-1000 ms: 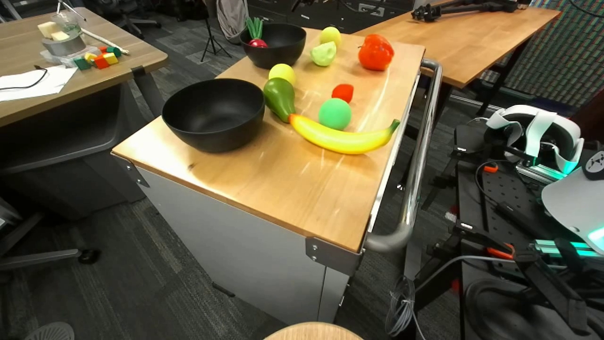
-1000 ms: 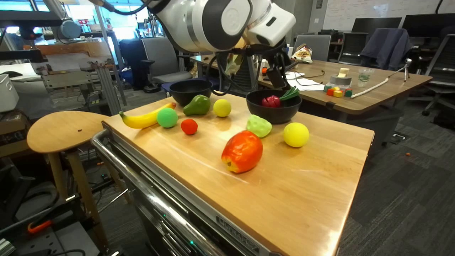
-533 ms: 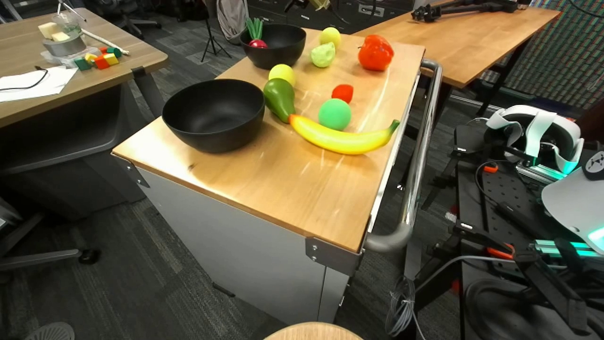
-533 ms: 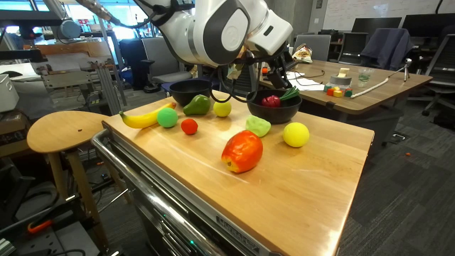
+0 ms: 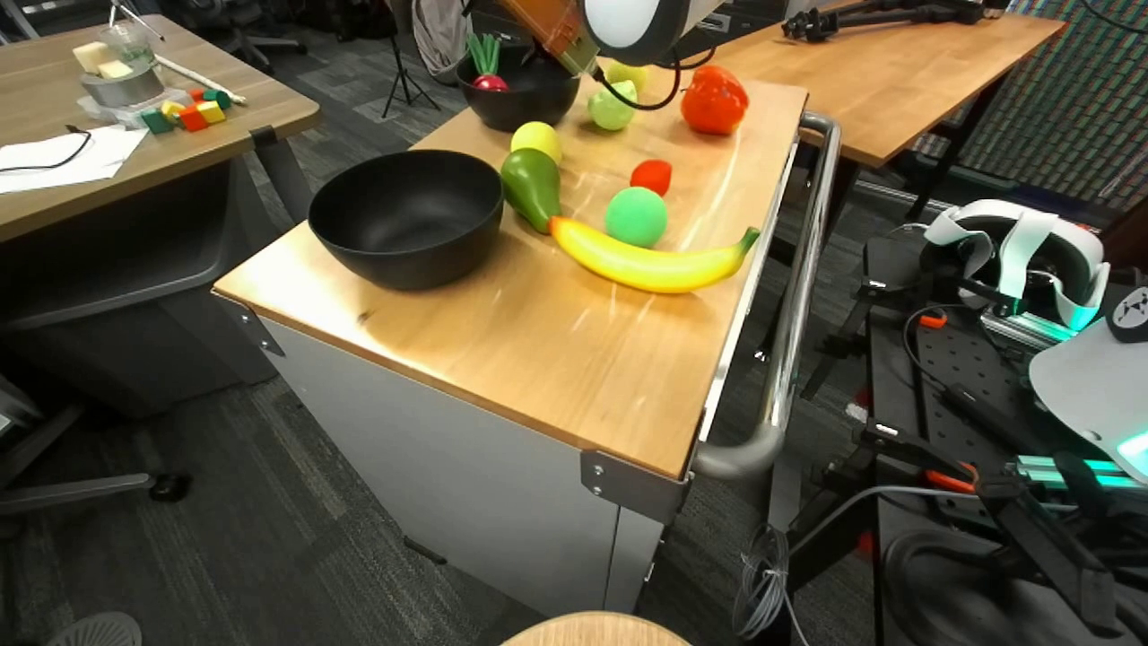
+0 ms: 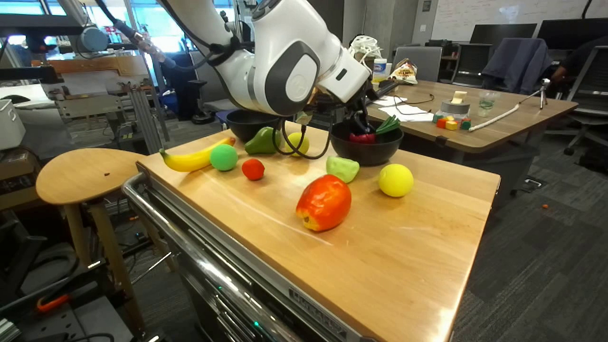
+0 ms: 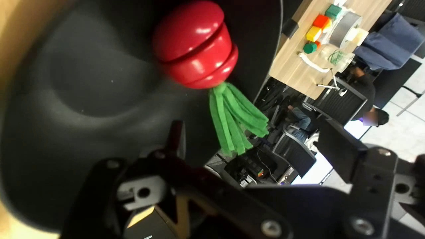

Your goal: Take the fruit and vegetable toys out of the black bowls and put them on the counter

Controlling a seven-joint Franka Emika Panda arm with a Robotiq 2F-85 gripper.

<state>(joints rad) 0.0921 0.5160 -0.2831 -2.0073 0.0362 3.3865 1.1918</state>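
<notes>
A red radish toy with green felt leaves (image 6: 363, 138) lies in a black bowl (image 6: 366, 156). The radish (image 5: 491, 82) and its bowl (image 5: 516, 109) also show in an exterior view. My gripper (image 6: 362, 124) reaches down into that bowl beside the radish and partly covers it. In the wrist view the gripper (image 7: 257, 142) is open with nothing between its fingers. The radish (image 7: 196, 49) lies ahead of the fingers, its leaves pointing toward the gap. A second black bowl (image 5: 404, 220) at the counter's other end shows no toy inside.
On the counter (image 5: 502, 341) lie a banana (image 5: 655, 260), green ball (image 5: 637, 216), small red toy (image 5: 651, 176), avocado (image 5: 534, 184), yellow ball (image 5: 536, 140), light-green toy (image 6: 343, 169), red pepper (image 6: 324, 202) and another yellow ball (image 6: 395, 180). A metal handle (image 5: 798, 296) runs along one edge. A cable hangs from the arm.
My arm has come down and the gripper has moved from above the bowl into it, beside the radish. The light-green toy has shifted slightly. The arm has entered an exterior view.
</notes>
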